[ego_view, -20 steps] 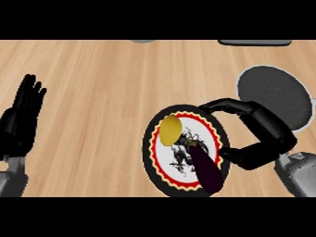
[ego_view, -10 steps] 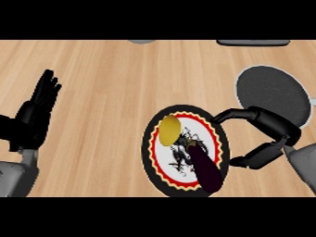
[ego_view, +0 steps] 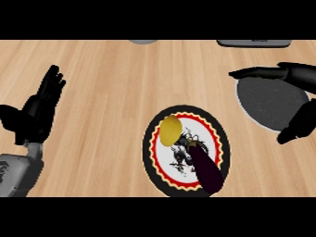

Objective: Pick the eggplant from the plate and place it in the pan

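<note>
**Inspector:** At lower centre of the frame, what lies on the bench [ego_view: 119,78]?

**Assistant:** A round plate [ego_view: 150,152] with a black rim and a red and yellow zigzag border. The eggplant [ego_view: 205,166] rests on its lower right part, dark purple, its tip reaching over the rim toward the lower edge. A yellow item [ego_view: 170,129] sits on the plate's upper left part, just beside the eggplant's stalk end.

**Inspector:** And the pan?

**Assistant:** The pan [ego_view: 269,99] is at right of the frame, above and to the right of the plate, apart from it. It is dark grey and round.

**Inspector:** State of the right hand?

**Assistant:** The right hand [ego_view: 304,76] shows at upper right, over the pan's far side. Fingers extend leftward and the thumb hangs down across the pan's right edge. It is spread and grips nothing; the eggplant is well apart from it.

**Inspector:** The left hand?

**Assistant:** The left hand [ego_view: 35,115] stands at left of the frame, fingers straight and pointing up, thumb out to the left. It holds nothing.
</note>
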